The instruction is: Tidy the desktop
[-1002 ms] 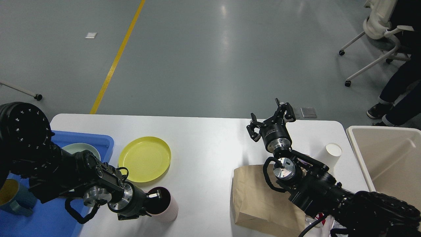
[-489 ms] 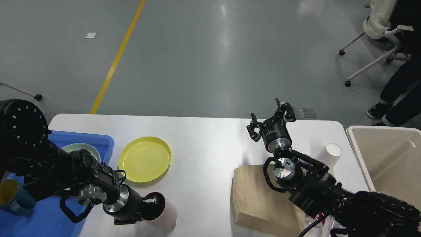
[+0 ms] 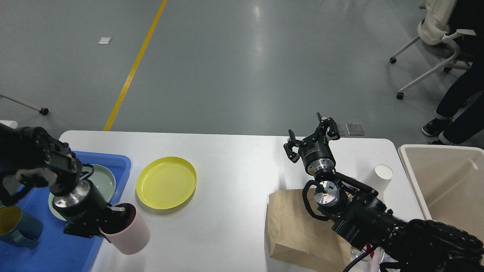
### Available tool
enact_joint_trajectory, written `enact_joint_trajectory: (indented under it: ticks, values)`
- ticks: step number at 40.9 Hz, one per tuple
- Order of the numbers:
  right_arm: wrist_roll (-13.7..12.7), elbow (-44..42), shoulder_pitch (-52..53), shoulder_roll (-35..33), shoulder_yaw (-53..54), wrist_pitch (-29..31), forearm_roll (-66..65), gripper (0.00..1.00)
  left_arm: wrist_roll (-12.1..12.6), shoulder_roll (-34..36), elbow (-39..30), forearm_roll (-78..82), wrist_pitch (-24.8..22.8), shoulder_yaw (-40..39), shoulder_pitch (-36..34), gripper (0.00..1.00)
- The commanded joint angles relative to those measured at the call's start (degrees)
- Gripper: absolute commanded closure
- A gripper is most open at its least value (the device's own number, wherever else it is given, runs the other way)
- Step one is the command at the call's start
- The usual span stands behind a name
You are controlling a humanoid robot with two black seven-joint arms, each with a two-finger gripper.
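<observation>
Gripping one pink cup (image 3: 128,230) — left claw (image 3: 113,219); one yellow plate (image 3: 166,182).

One yellow plate (image 3: 166,183), one pink cup (image 3: 130,229), one paper cup (image 3: 382,176), one paper bag (image 3: 298,230).

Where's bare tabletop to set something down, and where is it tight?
Free: the desktop between the yellow plate and the paper bag, plus the far strip behind the plate. Tight: the blue tray side, where the left gripper holds the pink cup, and the right edge around the white paper cup.
</observation>
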Motion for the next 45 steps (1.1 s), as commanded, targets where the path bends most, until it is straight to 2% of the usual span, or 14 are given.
enact_joint_trajectory:
  ticks: [1,7,11,17,21,26,29,34,41,45]
  values:
    - [0.01,0.02,-0.01,0.00,0.02,0.00,0.00,0.00,-1.86,2.08,0.02,2.64,-3.50,6.43,-5.37,1.00]
    - [0.01,0.02,-0.01,0.00,0.02,0.00,0.00,0.00,-7.92,3.66,0.02,10.80,-8.07,12.32,-10.38,1.00]
    - [0.01,0.02,-0.01,0.00,0.02,0.00,0.00,0.00,-9.07,3.84,0.02,11.78,-8.07,14.43,-11.09,1.00]
    - [0.01,0.02,-0.01,0.00,-0.07,0.00,0.00,0.00,-9.25,3.84,0.02,11.96,-6.76,15.75,-10.74,1.00]
    - [0.01,0.02,-0.01,0.00,-0.07,0.00,0.00,0.00,-9.08,3.93,0.02,11.96,-2.81,16.02,-9.07,1.00]
    - [0.01,0.02,-0.01,0.00,0.02,0.00,0.00,0.00,-8.73,5.42,0.81,11.26,5.71,16.28,-1.43,1.00]
    - [0.01,0.02,-0.01,0.00,-0.07,0.00,0.00,0.00,-8.46,7.09,1.16,10.29,13.43,15.23,2.70,1.00]
    - [0.01,-0.07,-0.01,0.00,-0.07,0.00,0.00,0.00,-8.02,7.36,1.33,8.01,17.76,12.95,6.65,1.00]
    - [-0.08,-0.07,-0.01,0.00,0.02,0.00,0.00,0.00,-6.09,7.62,3.44,7.48,25.84,10.66,12.19,1.00]
    - [-0.08,-0.07,-0.01,0.00,0.02,0.00,0.00,0.00,-5.56,7.53,4.50,6.86,27.26,8.90,15.09,1.00]
